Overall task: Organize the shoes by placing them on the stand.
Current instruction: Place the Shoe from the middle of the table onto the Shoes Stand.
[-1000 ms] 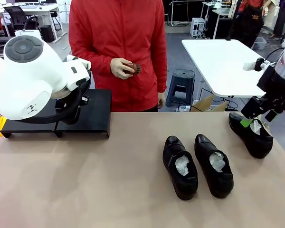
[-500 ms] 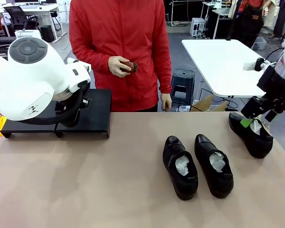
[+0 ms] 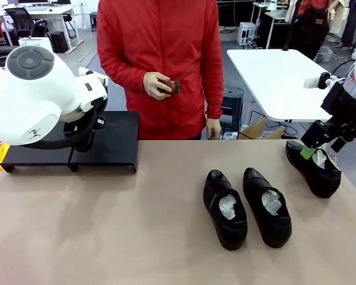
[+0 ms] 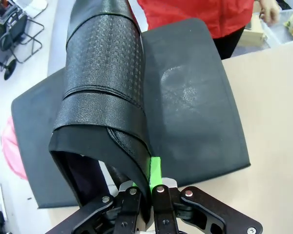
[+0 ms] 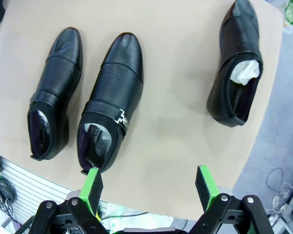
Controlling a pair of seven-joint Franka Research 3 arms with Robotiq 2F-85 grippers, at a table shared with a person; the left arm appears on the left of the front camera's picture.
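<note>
My left gripper (image 4: 147, 181) is shut on the heel rim of a black shoe (image 4: 105, 73), which hangs toe-forward over the matte-black stand (image 4: 195, 97). In the front view the stand (image 3: 110, 139) sits at the table's far left, half hidden by my white left arm. Two shoes (image 3: 224, 208) (image 3: 267, 198) with white paper inside lie side by side at the table's middle. A third shoe (image 3: 313, 167) lies at the right edge. My right gripper (image 3: 318, 149) hovers open near that shoe. From the right wrist view, the open right gripper (image 5: 149, 187) looks down on three shoes (image 5: 53, 92) (image 5: 110, 97) (image 5: 237, 68).
A person in a red jacket stands at the far side, holding a small brown brush (image 3: 169, 86) in one hand; the other hand (image 3: 212, 127) hangs at the table edge. Behind are a white table (image 3: 279, 77), a blue stool (image 3: 228, 104) and a cardboard box (image 3: 258, 127).
The person has stepped a little to the right, still holding the brush. My left arm has shifted slightly left over the stand. The right arm has not moved.
</note>
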